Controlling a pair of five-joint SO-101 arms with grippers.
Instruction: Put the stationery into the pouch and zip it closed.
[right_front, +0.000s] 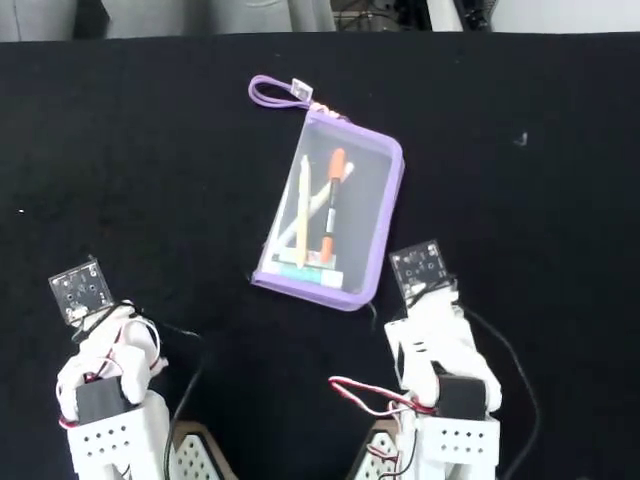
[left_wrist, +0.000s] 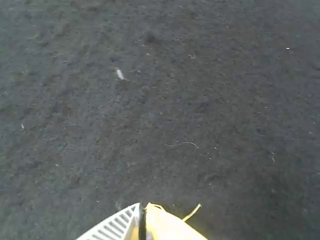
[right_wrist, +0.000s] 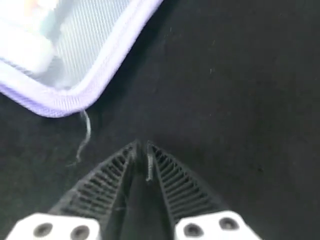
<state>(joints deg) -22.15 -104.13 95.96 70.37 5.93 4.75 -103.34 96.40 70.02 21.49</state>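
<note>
Found left gripper (left_wrist: 143, 212) at 7 o'clock of the worktop (right_front: 150, 180), closed on nothing. Found right gripper (right_wrist: 142, 150) at 5 o'clock, likewise closed and empty, just short of the pouch (right_front: 375, 190) corner. Located pouch at centre, lying flat, with stationery (right_front: 335, 190) inside. Judged light, soft-walled, slick on the clear face; advise taking hold at the stiffer purple edging (right_front: 385, 235) or the loop (right_front: 272, 93) at its 11 o'clock end. Unable to confirm zip (right_front: 312, 108) fully closed.
</note>
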